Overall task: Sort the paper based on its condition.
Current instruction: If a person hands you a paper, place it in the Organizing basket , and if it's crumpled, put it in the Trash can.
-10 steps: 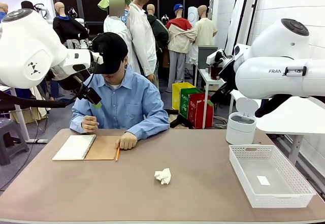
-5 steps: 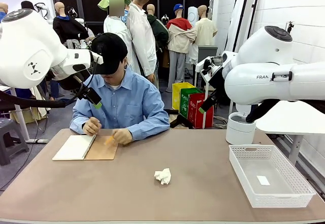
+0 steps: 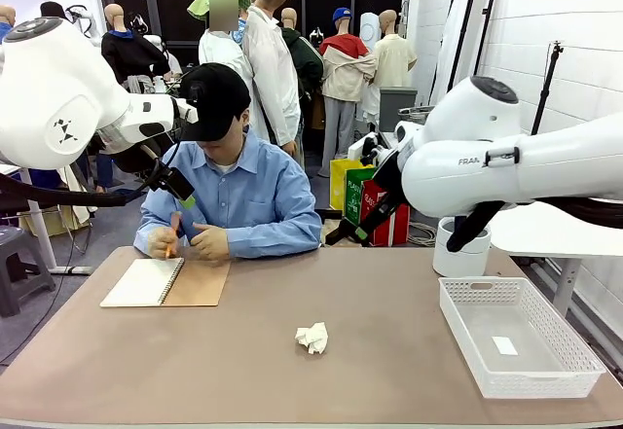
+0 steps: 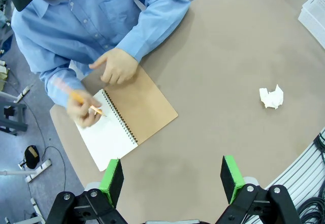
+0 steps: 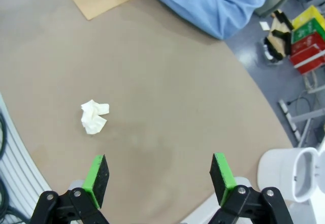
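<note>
A crumpled ball of white paper (image 3: 312, 337) lies near the middle of the brown table, also visible in the left wrist view (image 4: 271, 97) and the right wrist view (image 5: 94, 116). My left gripper (image 3: 183, 197) hangs high over the table's left, open and empty, as the left wrist view (image 4: 172, 176) confirms. High over the table's far middle, my right gripper (image 3: 348, 236) is also open and empty (image 5: 158, 176). Neither gripper touches the paper.
Across the table a person holds an orange pencil (image 3: 171, 234) over an open spiral notebook (image 3: 161, 281) with a tan cover (image 4: 147, 115). A white basket (image 3: 545, 375) at the right holds a tiny scrap. A white lidded bin (image 3: 460, 249) stands behind the basket.
My right arm has swung left and down toward the table's far middle. The person lifted the pencil from the table and moved both hands over the notebook. The left arm stayed still.
</note>
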